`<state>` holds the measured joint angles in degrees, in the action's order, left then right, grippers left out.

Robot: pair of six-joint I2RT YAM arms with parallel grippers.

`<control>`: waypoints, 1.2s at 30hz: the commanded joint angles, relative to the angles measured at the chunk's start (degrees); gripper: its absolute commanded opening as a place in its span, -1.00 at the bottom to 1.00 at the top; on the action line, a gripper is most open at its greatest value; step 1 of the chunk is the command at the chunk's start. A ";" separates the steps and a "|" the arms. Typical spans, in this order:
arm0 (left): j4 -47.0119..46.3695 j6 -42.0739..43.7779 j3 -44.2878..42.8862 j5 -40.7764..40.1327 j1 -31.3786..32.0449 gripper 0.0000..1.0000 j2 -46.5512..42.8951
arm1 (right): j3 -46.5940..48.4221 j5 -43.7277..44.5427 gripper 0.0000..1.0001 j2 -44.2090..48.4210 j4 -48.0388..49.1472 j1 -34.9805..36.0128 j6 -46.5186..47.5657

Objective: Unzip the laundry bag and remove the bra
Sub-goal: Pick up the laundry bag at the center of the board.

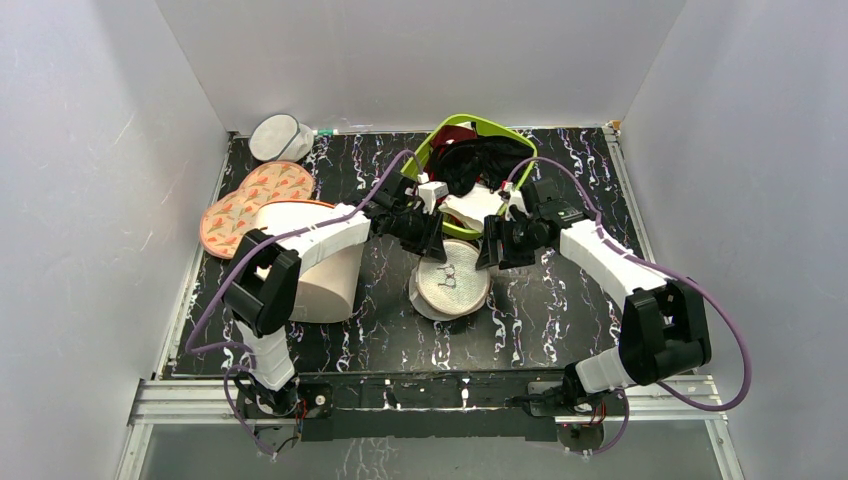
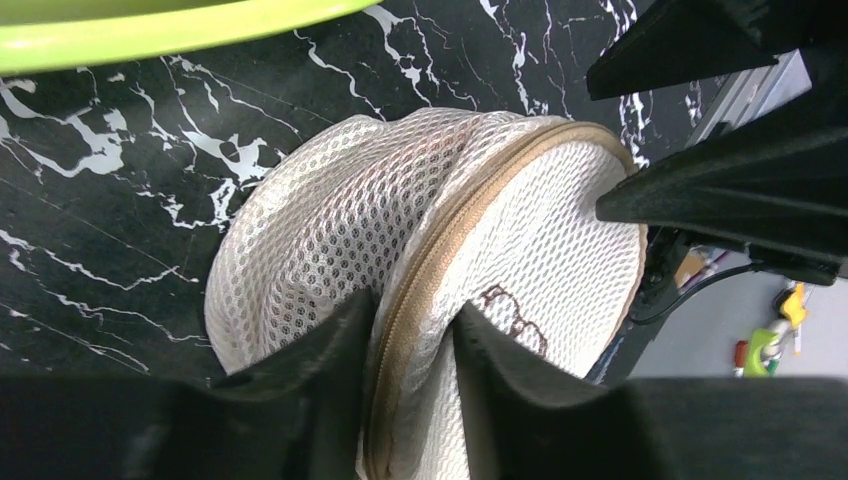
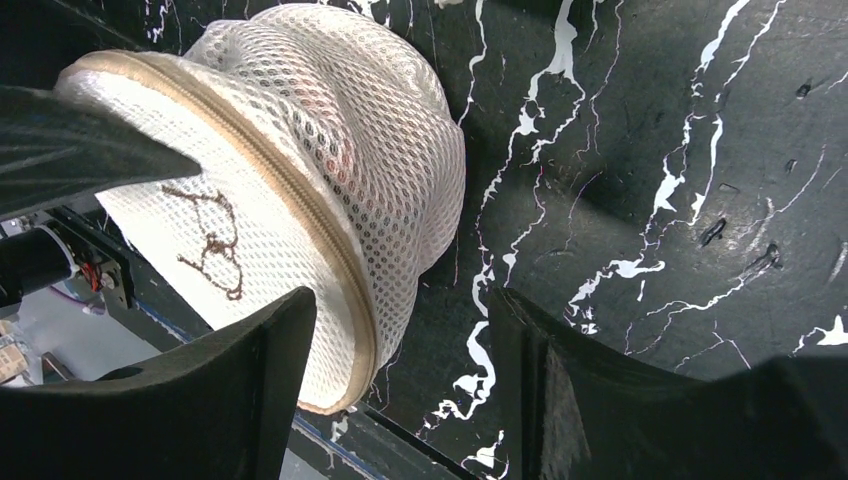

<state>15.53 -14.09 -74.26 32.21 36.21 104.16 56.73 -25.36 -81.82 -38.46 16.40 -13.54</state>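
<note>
One tool (image 2: 415,310) (left) astride laundry bag (image 2: 320,220) rim

No legible text, number or brand in any view; the sole marking is a brown stitched squiggle (image 3: 212,240) on the flat mesh face of the laundry bag (image 3: 330,130), also visible from the left wrist and overhead, not decipherable as letters.
</note>
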 commanded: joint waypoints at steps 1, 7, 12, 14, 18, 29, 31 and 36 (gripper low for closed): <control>1.02 -2.14 -1.51 2.45 0.18 -0.47 0.02 | 4.06 1.74 0.28 2.63 -0.31 0.16 1.37; -1.04 -5.31 -0.28 3.34 0.14 -0.90 -1.66 | 5.45 7.30 0.56 5.52 -0.87 0.14 1.27; -2.62 -7.19 0.98 2.25 0.18 -1.00 -3.86 | 5.58 14.11 0.97 5.98 -1.10 0.09 -1.85; -2.86 -7.63 1.42 0.87 0.18 -1.00 -4.88 | 6.15 15.13 0.96 5.51 -2.22 -0.20 -3.15; -4.26 -9.36 3.08 -2.17 -0.08 -1.00 -7.55 | 6.34 12.23 0.96 6.69 -2.48 -0.92 -3.96; -20.90 -25.56 18.03 -9.93 -2.97 -1.00 -23.96 | -4.96 -6.99 0.96 16.09 9.46 1.63 -7.95; -21.63 -27.67 19.97 -11.66 -3.75 -1.00 -25.38 | -6.27 -7.20 0.96 16.53 11.27 3.37 -9.69; -29.62 -35.09 25.81 -10.03 -7.77 -1.00 -28.46 | -9.13 -7.45 0.89 12.55 16.97 10.15 -14.46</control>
<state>-5.69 -41.52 -51.51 21.63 31.38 78.59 49.12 -30.39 -67.16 -30.61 21.91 -23.42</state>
